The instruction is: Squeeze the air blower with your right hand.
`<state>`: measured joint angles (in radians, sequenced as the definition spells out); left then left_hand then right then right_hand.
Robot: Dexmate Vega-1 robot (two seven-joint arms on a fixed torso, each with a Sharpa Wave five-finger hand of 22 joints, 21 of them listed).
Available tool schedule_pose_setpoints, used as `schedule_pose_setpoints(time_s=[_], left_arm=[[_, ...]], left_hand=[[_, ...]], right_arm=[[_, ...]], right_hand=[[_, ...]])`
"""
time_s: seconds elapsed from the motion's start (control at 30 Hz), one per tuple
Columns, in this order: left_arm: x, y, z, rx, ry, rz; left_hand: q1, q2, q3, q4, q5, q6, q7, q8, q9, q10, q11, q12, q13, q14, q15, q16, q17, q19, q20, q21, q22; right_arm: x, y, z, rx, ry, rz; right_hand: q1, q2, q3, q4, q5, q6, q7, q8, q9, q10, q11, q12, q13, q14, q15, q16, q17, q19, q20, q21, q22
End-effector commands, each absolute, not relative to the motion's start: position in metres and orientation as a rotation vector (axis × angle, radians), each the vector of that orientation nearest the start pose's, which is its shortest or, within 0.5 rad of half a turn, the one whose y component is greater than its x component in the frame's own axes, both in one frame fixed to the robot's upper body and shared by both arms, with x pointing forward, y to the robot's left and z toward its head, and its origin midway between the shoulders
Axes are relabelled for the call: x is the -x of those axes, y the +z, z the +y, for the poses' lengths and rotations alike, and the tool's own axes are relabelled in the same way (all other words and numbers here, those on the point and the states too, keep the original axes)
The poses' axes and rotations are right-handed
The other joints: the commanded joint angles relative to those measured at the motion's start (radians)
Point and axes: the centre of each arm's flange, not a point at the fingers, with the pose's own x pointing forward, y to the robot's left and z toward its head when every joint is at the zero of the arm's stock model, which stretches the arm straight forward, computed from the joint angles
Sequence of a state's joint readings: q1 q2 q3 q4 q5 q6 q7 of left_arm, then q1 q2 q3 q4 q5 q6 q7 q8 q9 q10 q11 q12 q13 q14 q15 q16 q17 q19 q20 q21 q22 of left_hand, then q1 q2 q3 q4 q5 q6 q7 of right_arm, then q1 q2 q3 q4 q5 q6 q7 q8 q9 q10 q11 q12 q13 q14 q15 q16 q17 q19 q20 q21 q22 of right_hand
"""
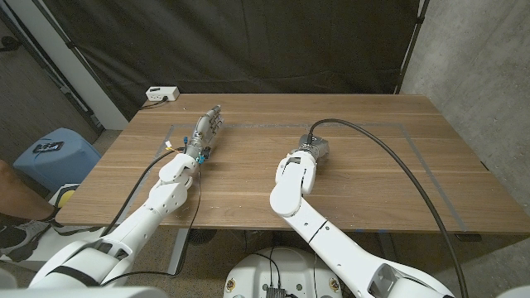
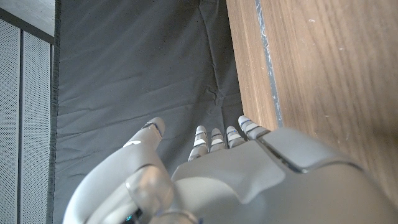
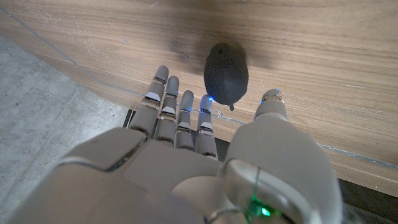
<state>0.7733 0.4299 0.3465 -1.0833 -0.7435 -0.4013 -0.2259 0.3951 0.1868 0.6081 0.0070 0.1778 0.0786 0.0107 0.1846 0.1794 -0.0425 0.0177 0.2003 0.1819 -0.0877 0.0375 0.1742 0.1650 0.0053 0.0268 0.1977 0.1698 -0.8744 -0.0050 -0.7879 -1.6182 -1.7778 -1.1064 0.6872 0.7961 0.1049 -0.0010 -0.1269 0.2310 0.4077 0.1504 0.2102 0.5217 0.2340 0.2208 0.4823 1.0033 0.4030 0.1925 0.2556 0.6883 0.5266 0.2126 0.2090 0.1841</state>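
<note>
The desk (image 1: 373, 178) is made of brown wood with long grain lines, and thin pale tape lines run across its top. In the right wrist view, the air blower (image 3: 226, 70) is a small, dark, round thing shaped like an egg, with a dull rubbery look and a tiny nub at one end. It lies on the wood between the tips of the right hand's fingers (image 3: 163, 93) and its thumb (image 3: 272, 102), very close to them, but the picture does not plainly show a touch. The right hand (image 1: 312, 151) has smooth grey shells and little blue lights on its fingertips. Its fingers are spread apart and it holds nothing. In the head view this hand sits near the middle of the desk, with a thick black cable (image 1: 397, 161) looping over it. The left hand (image 1: 204, 135) hovers farther to the left above the desk, with its fingers straight and side by side, holding nothing. A dark, wrinkly cloth curtain (image 1: 248, 45) hangs behind the desk. A white power strip (image 1: 162, 94) sits on the far left corner.
</note>
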Motion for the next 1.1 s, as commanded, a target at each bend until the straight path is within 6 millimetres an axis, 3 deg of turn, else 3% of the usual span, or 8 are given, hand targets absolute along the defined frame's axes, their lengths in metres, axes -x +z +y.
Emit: schedule_pose_setpoints(time_s=[0.03, 0.47, 1.1], left_arm=[[-0.671, -0.043, 0.298, 0.155, -0.282, -0.622], [-0.670, -0.046, 0.299, 0.158, -0.275, -0.614], [-0.673, -0.044, 0.297, 0.160, -0.294, -0.612]], left_hand=[[0.010, 0.003, 0.003, -0.002, 0.004, 0.010, -0.002, 0.006, 0.001, 0.007, 0.001, 0.006, 0.003, 0.001, 0.007, 0.004, 0.002, 0.006, 0.005, 0.001, 0.005], [0.011, 0.004, 0.004, -0.002, 0.004, 0.016, -0.004, 0.007, 0.002, 0.017, 0.000, 0.009, 0.003, 0.005, 0.010, 0.005, 0.002, 0.009, 0.007, 0.001, 0.005], [0.012, 0.003, 0.005, -0.002, 0.005, 0.035, -0.008, 0.011, 0.002, 0.026, 0.000, 0.010, 0.003, 0.009, 0.012, 0.005, 0.001, 0.010, 0.008, 0.001, 0.005]], right_arm=[[-0.548, -0.044, -0.050, 1.423, -0.393, 0.066], [-0.556, -0.044, -0.048, 1.415, -0.383, 0.052], [-0.564, -0.053, -0.056, 1.392, -0.375, 0.071]], right_hand=[[0.035, 0.006, 0.011, -0.001, 0.002, -0.002, 0.063, -0.008, -0.017, 0.028, -0.001, 0.038, 0.035, 0.034, -0.003, -0.006, 0.001, 0.017, 0.002, 0.007, 0.006], [0.120, 0.013, 0.035, -0.003, -0.005, 0.030, 0.063, -0.005, -0.093, 0.124, -0.001, 0.087, 0.042, 0.094, -0.009, -0.018, -0.003, 0.045, 0.003, 0.006, 0.004], [0.122, 0.004, 0.017, 0.003, 0.005, 0.053, 0.063, -0.003, -0.097, 0.165, -0.001, 0.079, 0.003, 0.130, -0.021, -0.019, -0.011, 0.078, 0.002, 0.006, 0.003]])
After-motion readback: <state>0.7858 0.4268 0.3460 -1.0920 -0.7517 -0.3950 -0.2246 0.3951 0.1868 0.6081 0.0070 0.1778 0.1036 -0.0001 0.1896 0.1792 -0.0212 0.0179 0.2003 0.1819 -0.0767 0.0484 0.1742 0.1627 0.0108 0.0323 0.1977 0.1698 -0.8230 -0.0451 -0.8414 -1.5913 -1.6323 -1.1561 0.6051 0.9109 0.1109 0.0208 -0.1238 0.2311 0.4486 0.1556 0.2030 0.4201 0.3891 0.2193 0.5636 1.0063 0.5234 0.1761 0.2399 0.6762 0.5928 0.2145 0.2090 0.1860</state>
